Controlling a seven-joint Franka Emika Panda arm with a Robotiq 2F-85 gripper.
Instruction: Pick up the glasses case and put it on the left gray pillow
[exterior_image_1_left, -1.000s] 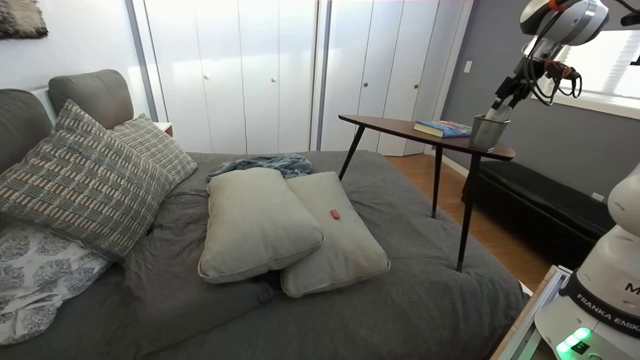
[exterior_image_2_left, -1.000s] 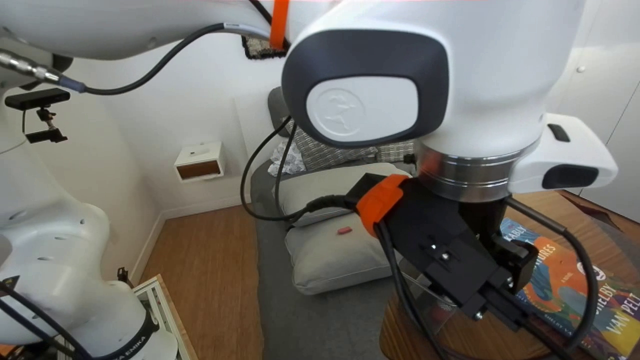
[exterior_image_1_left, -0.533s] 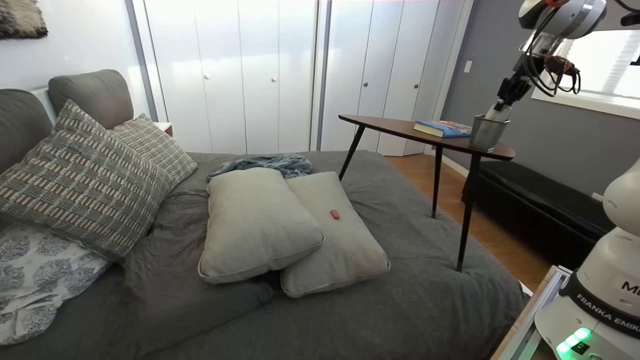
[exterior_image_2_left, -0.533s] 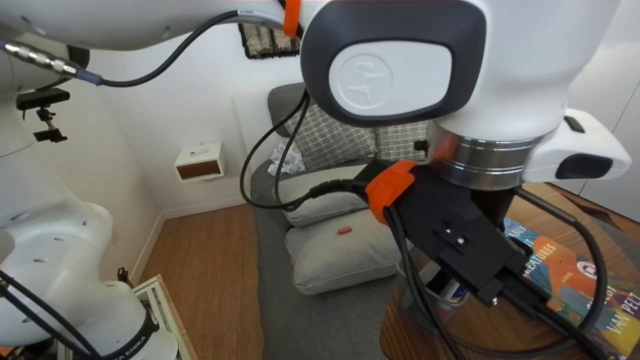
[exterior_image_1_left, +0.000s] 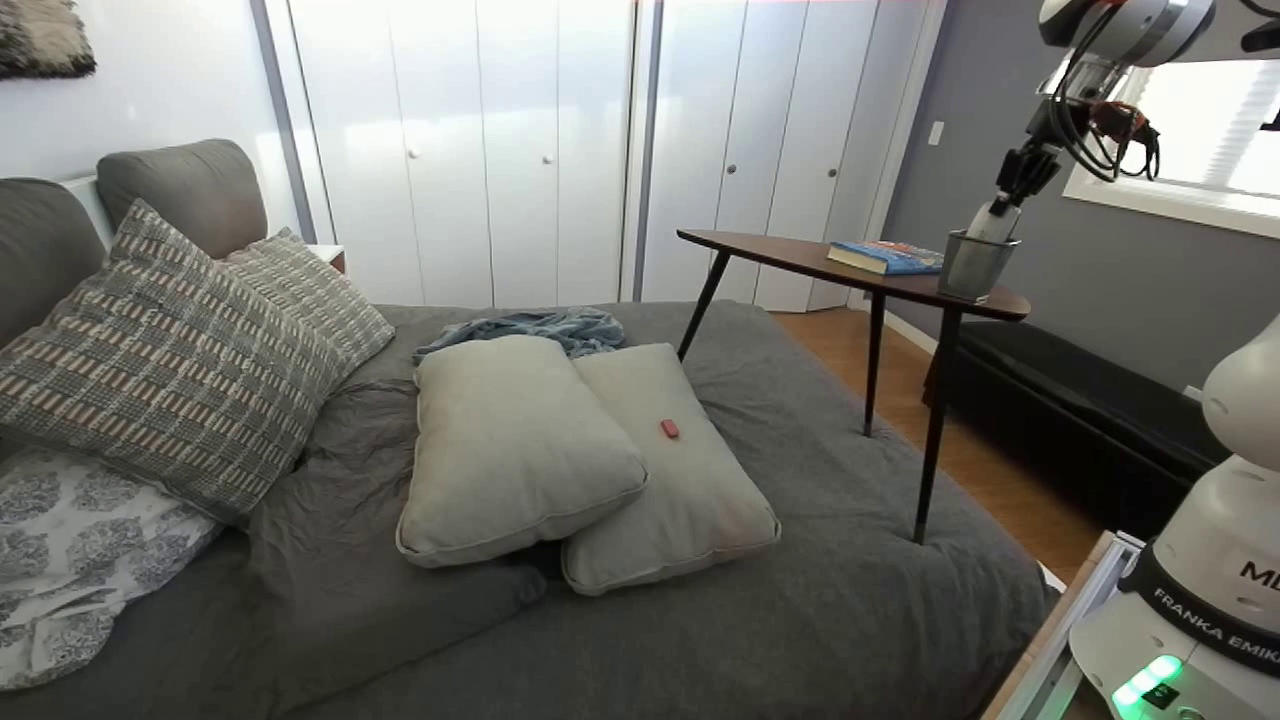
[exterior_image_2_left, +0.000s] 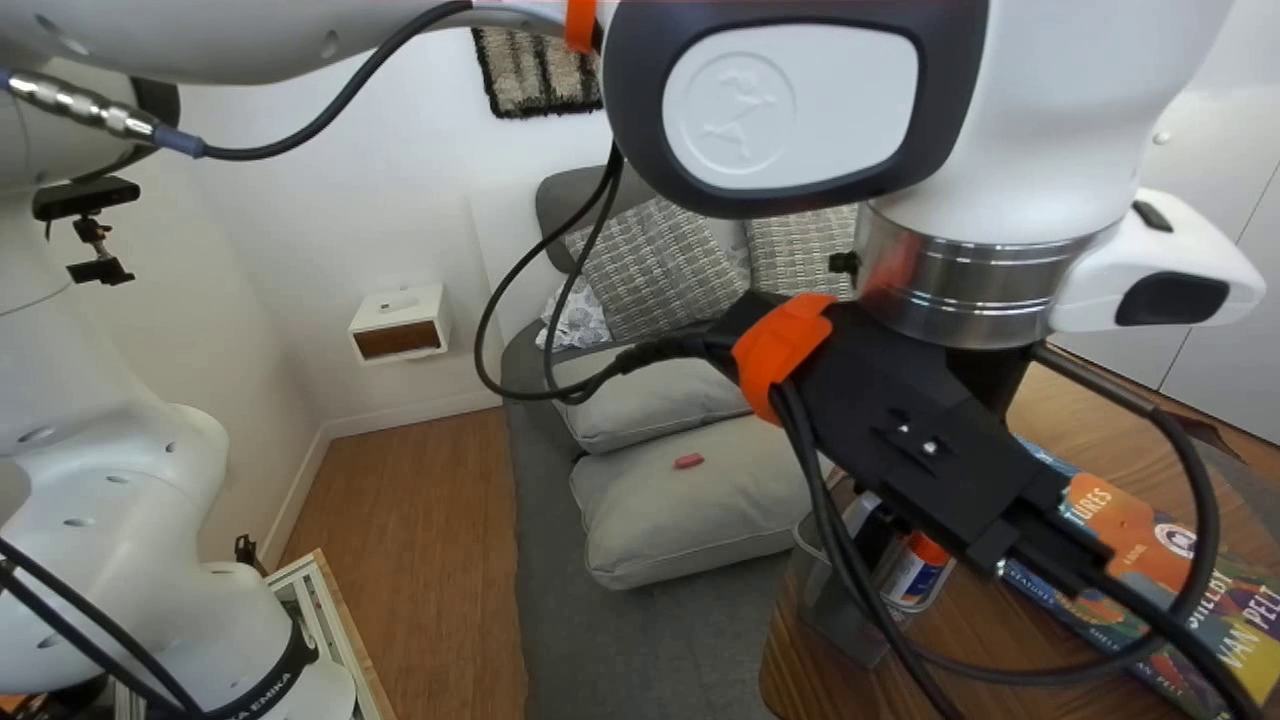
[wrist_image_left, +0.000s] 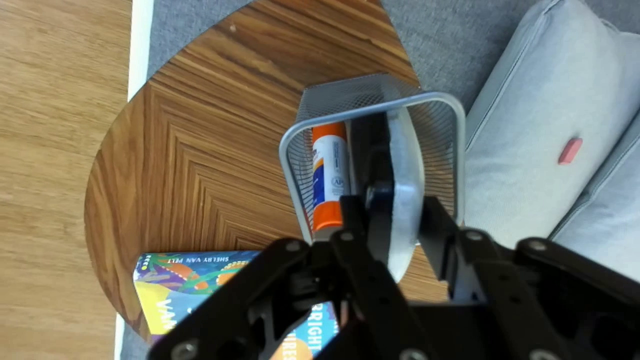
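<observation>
My gripper (wrist_image_left: 392, 202) is shut on the glasses case (wrist_image_left: 409, 170), one finger at each side. It has a dark face and a white rounded side, and stands on end in a grey mesh basket (wrist_image_left: 345, 114). Its lower part is inside the basket. In an exterior view my gripper (exterior_image_1_left: 1003, 203) comes down on the case at an angle above the basket's rim. The left gray pillow (exterior_image_1_left: 510, 450) lies on the bed, overlapping a similar pale pillow (exterior_image_1_left: 700, 510). In an exterior view the wrist mount hides my fingers (wrist_image_left: 355, 215).
An orange-and-white glue stick (wrist_image_left: 330, 170) shares the basket. The basket stands on a wooden table (wrist_image_left: 190, 150) with a book (exterior_image_1_left: 885, 257) near it. A small red object (exterior_image_1_left: 669, 428) lies on the pale pillow. Plaid pillows (exterior_image_1_left: 170, 370) lean at the headboard.
My fingers have come together on the case. The wrist has risen slightly and shifted in view, uncovering more of the basket and the glue stick. Pillows and table are unmoved.
</observation>
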